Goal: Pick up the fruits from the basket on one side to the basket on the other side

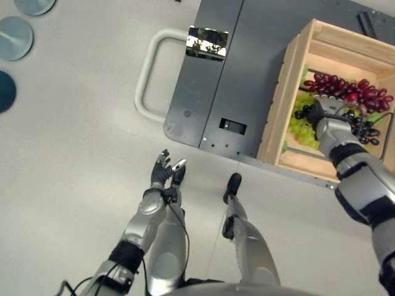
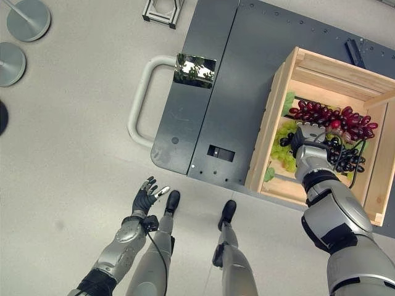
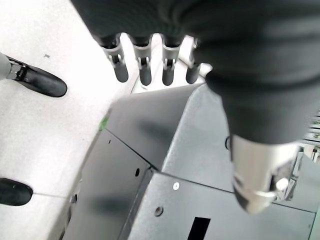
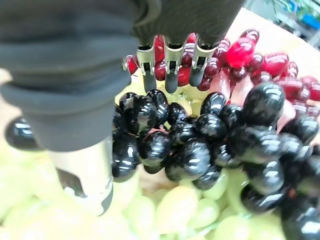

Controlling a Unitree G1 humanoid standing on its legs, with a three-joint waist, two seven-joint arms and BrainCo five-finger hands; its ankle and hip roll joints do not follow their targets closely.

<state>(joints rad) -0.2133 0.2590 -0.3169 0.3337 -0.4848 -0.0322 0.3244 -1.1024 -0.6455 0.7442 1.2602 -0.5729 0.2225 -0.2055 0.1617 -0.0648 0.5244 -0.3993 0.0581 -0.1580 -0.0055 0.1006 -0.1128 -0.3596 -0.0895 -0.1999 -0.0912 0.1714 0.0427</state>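
A wooden crate (image 1: 278, 105) stands on a dark grey cart and holds three bunches of grapes. Red grapes (image 1: 349, 89) lie toward the far side, green grapes (image 1: 300, 128) toward the left wall, and black grapes (image 4: 190, 145) sit in the middle. My right hand (image 1: 327, 126) reaches down into the crate, right over the black bunch. Its fingers (image 4: 170, 70) are bent down at the knuckles, toward the black grapes, with the thumb apart, so the hand is open. My left hand (image 1: 163, 169) hangs open over the floor, well left of the crate, holding nothing.
The dark grey cart (image 1: 247, 61) has a white looped handle (image 1: 148, 68) on its left end and a shiny plate (image 1: 207, 42) on top. Round stand bases (image 1: 13, 37) sit on the floor at far left. Pale floor surrounds the cart.
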